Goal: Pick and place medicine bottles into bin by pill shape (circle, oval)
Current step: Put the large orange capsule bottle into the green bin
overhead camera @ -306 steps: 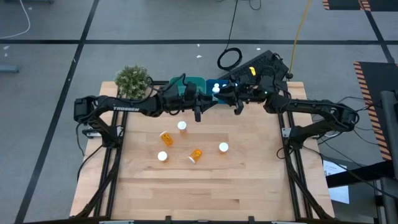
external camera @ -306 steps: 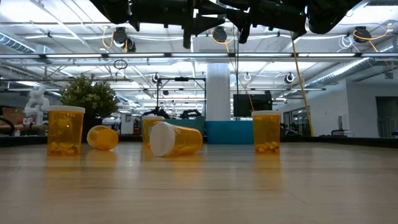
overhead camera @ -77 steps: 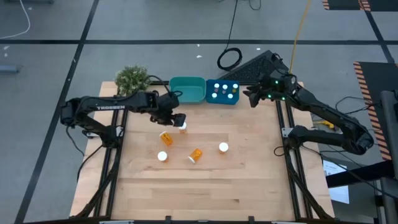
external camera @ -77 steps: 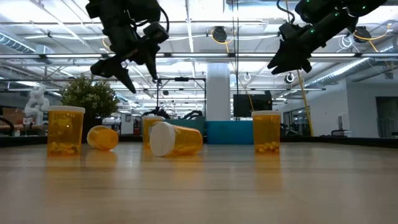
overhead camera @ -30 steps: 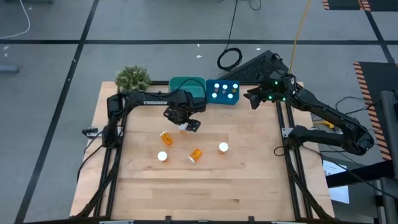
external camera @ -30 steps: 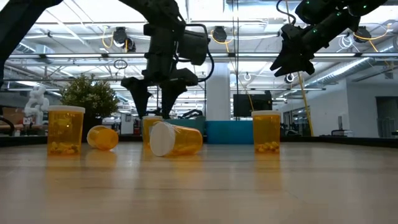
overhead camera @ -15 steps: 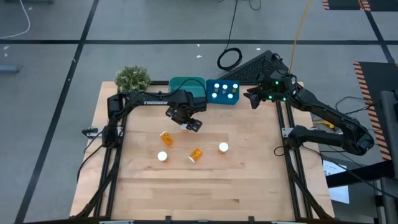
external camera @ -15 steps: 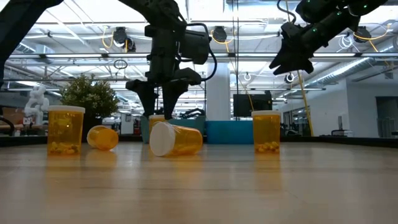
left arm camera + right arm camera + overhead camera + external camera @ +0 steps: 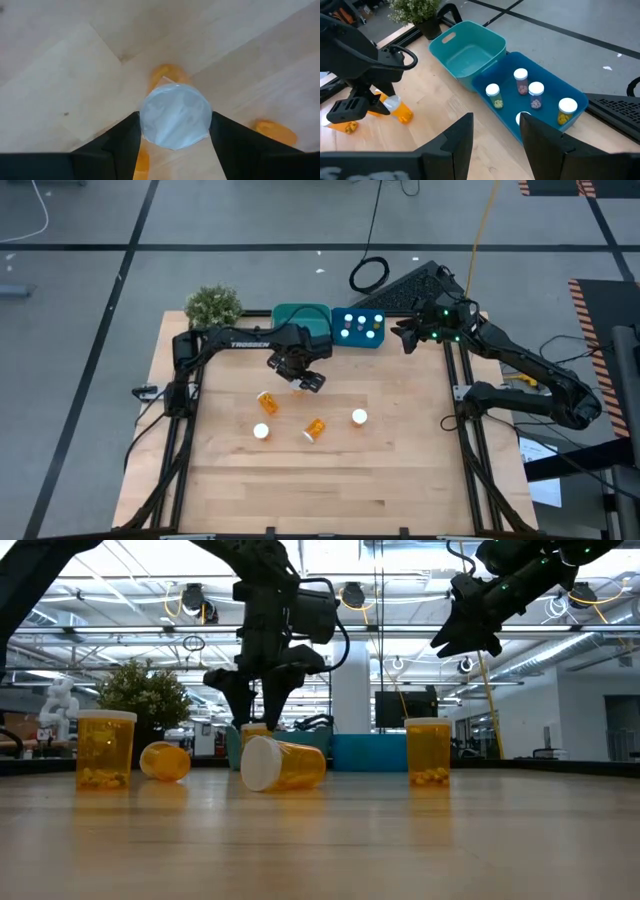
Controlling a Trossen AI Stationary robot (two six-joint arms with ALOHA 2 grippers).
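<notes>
We saw the left gripper [image 9: 302, 383] pointing down over the far middle of the table [image 9: 400, 480], its two dark fingers [image 9: 120, 142] clamped on either side of the white cap of a medicine bottle [image 9: 175, 121], which it gripped just above the wood. In the right wrist view that same bottle [image 9: 396, 109] hung tilted in the jaws, orange body out to one side. From that grip, a second bottle [image 9: 268, 400] lay on its side at about seven o'clock in the high view, a third [image 9: 262, 431] stood farther off the same way, a fourth [image 9: 314, 428] lay tipped at five o'clock, and a fifth [image 9: 359, 417] stood at four o'clock. At twelve o'clock sat the teal bin [image 9: 303, 323], and just beside it the blue bin [image 9: 359, 329] held several capped bottles [image 9: 492, 91]. A potted plant [image 9: 212, 308] stood at ten o'clock. The right gripper [image 9: 402, 341] hung above the table's far right corner, fingers [image 9: 457, 137] spread apart and holding nothing.
</notes>
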